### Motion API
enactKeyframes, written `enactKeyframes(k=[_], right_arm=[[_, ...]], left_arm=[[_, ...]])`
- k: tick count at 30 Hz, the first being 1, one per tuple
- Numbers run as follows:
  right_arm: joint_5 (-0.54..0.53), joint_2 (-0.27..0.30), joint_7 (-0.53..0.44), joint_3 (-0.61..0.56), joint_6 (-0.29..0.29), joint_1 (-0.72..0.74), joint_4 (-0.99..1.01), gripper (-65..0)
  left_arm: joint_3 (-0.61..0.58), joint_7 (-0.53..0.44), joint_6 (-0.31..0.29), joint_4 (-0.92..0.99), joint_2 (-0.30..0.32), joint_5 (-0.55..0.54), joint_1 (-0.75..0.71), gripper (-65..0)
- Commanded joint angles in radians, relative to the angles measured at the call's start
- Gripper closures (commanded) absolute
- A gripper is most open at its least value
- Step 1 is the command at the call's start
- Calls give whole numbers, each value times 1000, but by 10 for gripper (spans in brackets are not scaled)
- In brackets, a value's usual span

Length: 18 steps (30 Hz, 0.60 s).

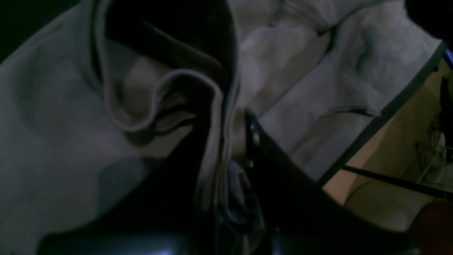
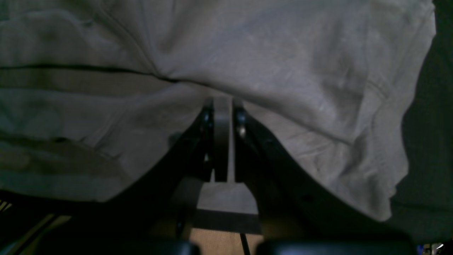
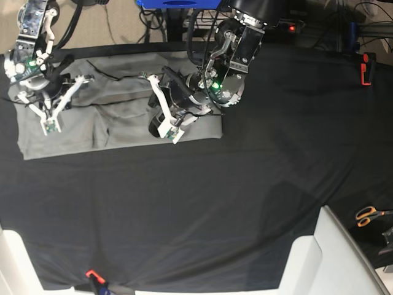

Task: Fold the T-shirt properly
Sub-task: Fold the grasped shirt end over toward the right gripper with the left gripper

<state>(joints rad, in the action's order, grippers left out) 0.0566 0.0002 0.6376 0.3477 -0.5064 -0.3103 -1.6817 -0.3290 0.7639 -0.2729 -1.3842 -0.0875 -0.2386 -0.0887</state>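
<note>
Left wrist cam: black left pincer [image 1: 230, 141] was clamped on a bunched fold of the grey cotton T-shirt [image 1: 63, 134]. Right wrist cam: black right pincer [image 2: 226, 109] was basically closed over the shirt, can't tell if touching. Base cam: shirt lay on the black cloth-covered desk [image 3: 184, 215].

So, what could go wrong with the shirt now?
The left gripper is pinching a raised bit of the T-shirt. The cloth there is bunched into loops, so it might get a lumpy fold. The right gripper is over the shirt but isn't holding any, so the other side could slide along if the left one pulls. The shirt is already wrinkled, and those creases might get folded in.
</note>
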Motion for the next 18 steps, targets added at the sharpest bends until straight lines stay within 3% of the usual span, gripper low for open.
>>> enactKeyframes(k=[1, 18], right_arm=[[-4, 7, -15, 4, -1, 4, -14, -14], [-4, 7, -15, 4, -1, 4, -14, -14]], left_arm=[[-5, -17, -9, -8, -11, -17, 13, 0], [-5, -17, -9, 7, -21, -18, 23, -10]])
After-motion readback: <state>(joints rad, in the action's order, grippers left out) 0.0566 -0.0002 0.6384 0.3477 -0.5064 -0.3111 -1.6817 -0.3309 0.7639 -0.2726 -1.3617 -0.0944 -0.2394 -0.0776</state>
